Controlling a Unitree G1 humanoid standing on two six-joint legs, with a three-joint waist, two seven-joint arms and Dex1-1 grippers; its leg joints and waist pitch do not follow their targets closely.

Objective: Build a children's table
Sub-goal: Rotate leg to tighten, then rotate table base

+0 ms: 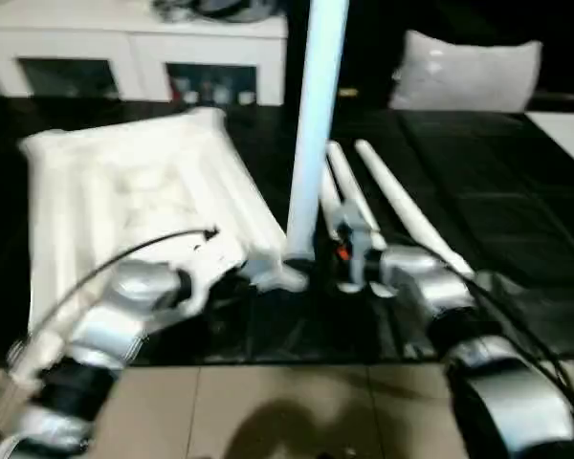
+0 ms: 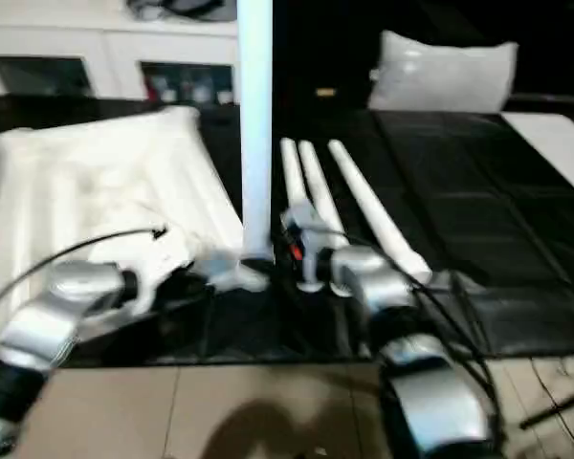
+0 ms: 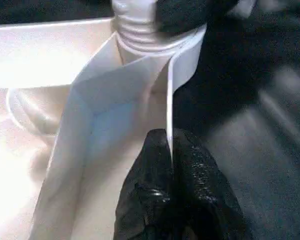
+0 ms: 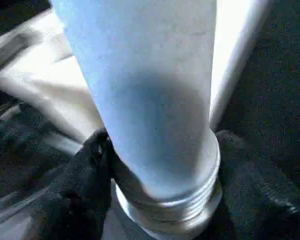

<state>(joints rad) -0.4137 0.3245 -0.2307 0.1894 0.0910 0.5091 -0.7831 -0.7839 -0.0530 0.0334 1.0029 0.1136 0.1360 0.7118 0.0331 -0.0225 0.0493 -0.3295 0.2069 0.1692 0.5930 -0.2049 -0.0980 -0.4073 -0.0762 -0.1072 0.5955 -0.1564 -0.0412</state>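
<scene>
The children's table top point(image 1: 124, 191) lies upside down on the black mat, ribbed underside up. One white leg point(image 1: 316, 124) stands upright in the near right corner socket point(image 1: 287, 277). My right gripper point(image 4: 165, 190) is shut on that leg's threaded base, one black finger point(image 4: 85, 190) on each side. From the other side of that corner my left gripper point(image 3: 170, 150) pinches the top's thin side wall point(image 3: 140, 85), shut on it. Three loose legs point(image 2: 373, 206) lie side by side on the mat to the right of the upright one.
A white cabinet with glass doors point(image 1: 124, 57) stands along the back. A pale cushion point(image 1: 469, 72) sits at the back right, a flat white board point(image 1: 564, 129) at the right edge. The mat's near edge meets tiled floor point(image 1: 297, 411). Cables trail along both forearms.
</scene>
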